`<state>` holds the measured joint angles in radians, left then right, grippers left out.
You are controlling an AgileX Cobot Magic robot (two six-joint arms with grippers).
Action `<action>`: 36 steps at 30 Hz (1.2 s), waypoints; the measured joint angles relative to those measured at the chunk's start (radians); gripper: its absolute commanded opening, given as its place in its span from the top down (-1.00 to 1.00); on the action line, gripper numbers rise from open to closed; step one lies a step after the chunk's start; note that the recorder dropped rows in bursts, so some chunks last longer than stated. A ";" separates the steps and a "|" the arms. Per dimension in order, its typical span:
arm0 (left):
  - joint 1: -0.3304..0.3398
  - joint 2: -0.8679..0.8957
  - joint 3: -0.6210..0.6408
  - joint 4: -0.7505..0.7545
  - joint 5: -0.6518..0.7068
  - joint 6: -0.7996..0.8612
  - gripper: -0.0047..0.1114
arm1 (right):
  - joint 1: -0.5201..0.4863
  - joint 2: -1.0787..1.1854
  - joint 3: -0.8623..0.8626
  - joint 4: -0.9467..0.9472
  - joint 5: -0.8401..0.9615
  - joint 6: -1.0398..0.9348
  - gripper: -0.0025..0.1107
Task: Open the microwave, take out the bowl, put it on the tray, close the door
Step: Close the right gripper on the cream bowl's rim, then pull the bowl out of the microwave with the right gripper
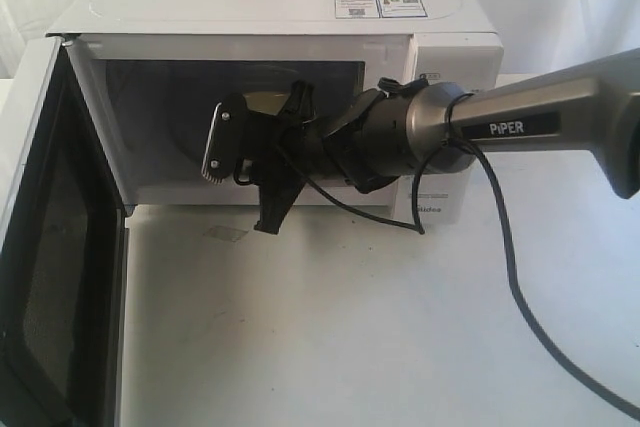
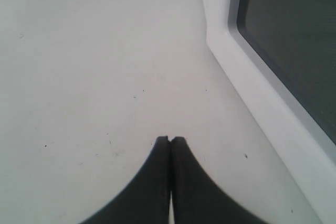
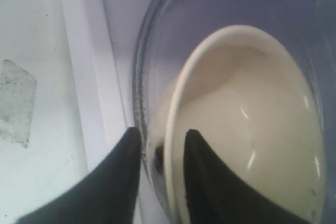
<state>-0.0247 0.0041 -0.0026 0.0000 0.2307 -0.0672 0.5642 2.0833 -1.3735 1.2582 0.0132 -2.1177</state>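
The white microwave [image 1: 300,7] stands at the back with its door [image 1: 60,247] swung wide open to the left. My right arm [image 1: 520,122] reaches into the cavity. In the right wrist view the cream bowl [image 3: 247,129] sits on the glass turntable [image 3: 143,77]. My right gripper [image 3: 163,135] is open and straddles the bowl's rim, one finger inside and one outside. My left gripper [image 2: 170,140] is shut on nothing, high over the table beside the door's dark window [image 2: 294,35]. No tray is in view.
The white table [image 1: 350,327] stretches out in front of the microwave, with a faint tape patch [image 1: 225,234] near the cavity's sill. A black cable [image 1: 520,307] hangs from the right arm across the table. The open door blocks the left side.
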 measured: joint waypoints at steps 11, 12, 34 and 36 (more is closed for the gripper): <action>0.000 0.000 0.000 0.000 0.000 0.000 0.92 | 0.003 -0.010 0.000 0.040 0.036 0.033 0.96; 0.000 0.000 0.000 0.000 0.000 0.000 0.92 | 0.011 -0.029 0.000 0.041 0.038 0.070 0.96; 0.000 0.000 0.000 0.000 0.000 0.000 0.92 | 0.129 -0.417 0.289 -0.570 0.510 1.046 0.96; 0.000 0.000 0.000 0.000 0.000 0.000 0.92 | 0.138 -0.443 0.296 -0.748 0.584 1.224 0.96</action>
<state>-0.0247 0.0041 -0.0026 0.0000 0.2307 -0.0672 0.7021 1.6403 -1.0778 0.5099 0.5974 -0.8941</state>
